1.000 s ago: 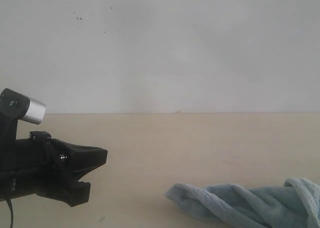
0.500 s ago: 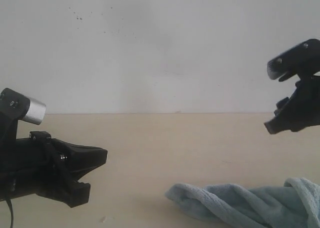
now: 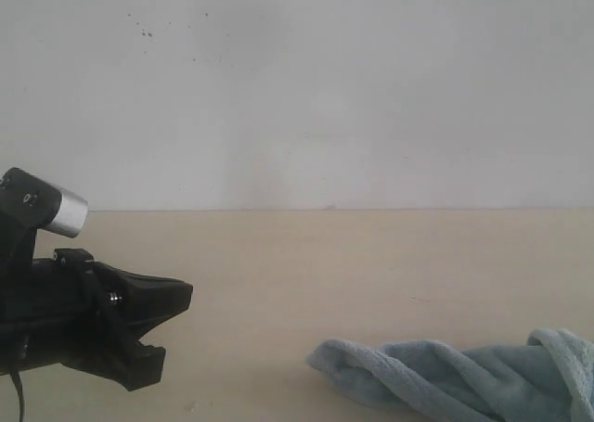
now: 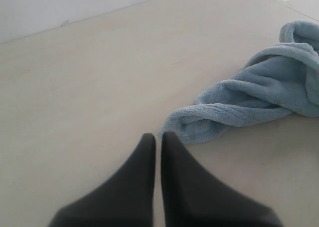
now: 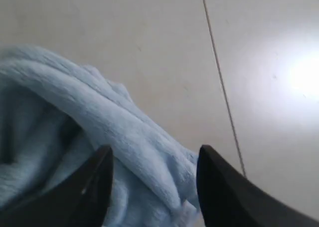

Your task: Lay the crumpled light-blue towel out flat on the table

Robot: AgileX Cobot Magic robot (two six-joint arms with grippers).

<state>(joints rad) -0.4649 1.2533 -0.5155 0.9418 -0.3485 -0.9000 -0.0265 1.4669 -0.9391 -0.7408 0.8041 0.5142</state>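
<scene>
pale-blue terry towel [image 4: 249, 97]: crumpled on smooth beige table [image 4: 89, 77]
left gripper [image 4: 157, 139]: jaws closed, empty
right gripper [image 5: 154, 157]: jaws open well above towel

A white wall [image 3: 306, 97] stands well beyond my left gripper [image 4: 155, 136], with a scatter of dark specks [image 3: 144, 31] high above it (too small to make out). Past my right gripper [image 5: 155, 149] runs a thin dark line [image 5: 222, 87].
</scene>
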